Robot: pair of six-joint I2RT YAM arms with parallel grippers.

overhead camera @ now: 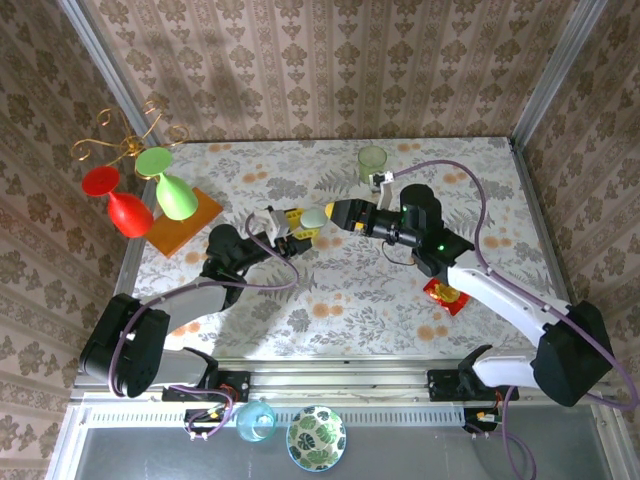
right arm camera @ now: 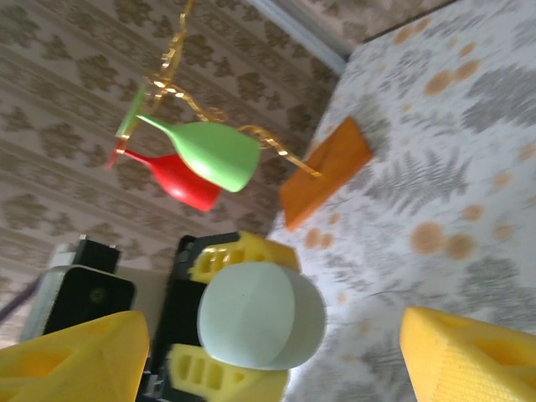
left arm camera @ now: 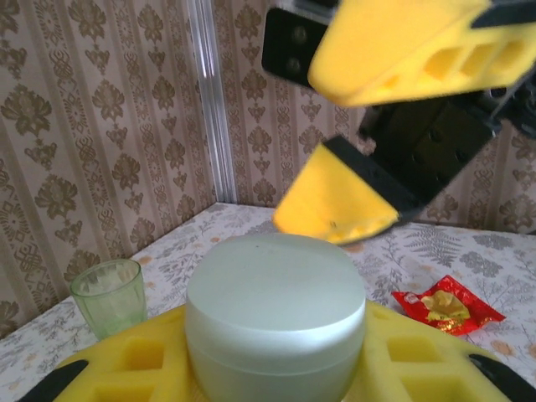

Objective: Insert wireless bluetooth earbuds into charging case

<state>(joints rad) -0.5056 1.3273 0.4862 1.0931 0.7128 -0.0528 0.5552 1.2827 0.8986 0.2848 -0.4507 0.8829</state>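
A pale green, pebble-shaped charging case [overhead camera: 315,217] with its lid down is held above the table's middle. My left gripper [overhead camera: 300,228] is shut on it. In the left wrist view the case [left arm camera: 276,318] sits between the yellow pads [left arm camera: 126,362] of that gripper [left arm camera: 276,356]. My right gripper [overhead camera: 337,213] is open, just right of the case. Its yellow fingers [left arm camera: 335,201] are spread just short of the case. In the right wrist view the case [right arm camera: 260,314] lies ahead of the open right gripper [right arm camera: 276,360], apart from its fingers. The earbuds are hidden.
A green glass cup [overhead camera: 372,163] stands at the back of the table. A red snack packet [overhead camera: 446,296] lies under the right arm. At the left, a red glass [overhead camera: 128,212] and a green glass [overhead camera: 172,192] hang from a gold rack over an orange block [overhead camera: 185,222].
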